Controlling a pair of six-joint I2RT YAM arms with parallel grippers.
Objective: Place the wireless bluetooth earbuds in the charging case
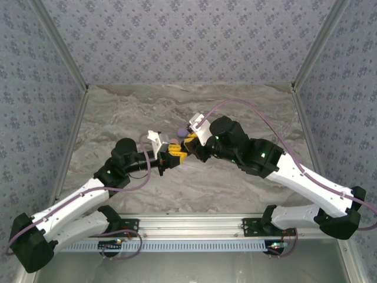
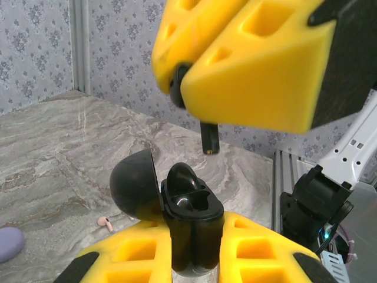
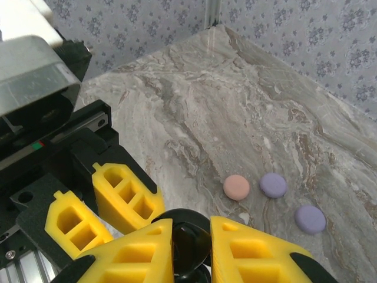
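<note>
- Directly above an open, glossy black clamshell charging case (image 2: 191,233), a black stemmed earbud (image 2: 209,137) hangs from the right fingers (image 2: 259,71). These blocky yellow fingers are clenched on its rounded head, leaving the stem showing below them.
- Below, the left fingers (image 2: 126,259), also yellow, grasp the case's body from both sides. They hold it upright, clear of the grey marbled surface (image 2: 53,159), with its round lid (image 2: 132,183) swung open to the left in the left wrist view.
- The earbud's long axis, its stem, points almost straight down. The stem's tip sits above the case's mouth, a little to the right in that view, and does not touch it.
- A rounded black shape in the far socket looks like an earbud already seated, though this is not certain. The near socket appears empty.
- The right arm carries the earbud, so the coming move looks to be its own: a short descent, stem first, into the open socket, with a slight sideways correction.
- From overhead, both arms meet over the middle of the surface, their fingers nearly tip to tip.
- A tiny pale pink earbud (image 2: 105,221) lies loose on the surface beyond the case.
- A salmon-pink round case (image 3: 236,187) and two lilac round cases (image 3: 273,184) (image 3: 310,219) rest well apart from the fingers.
</note>
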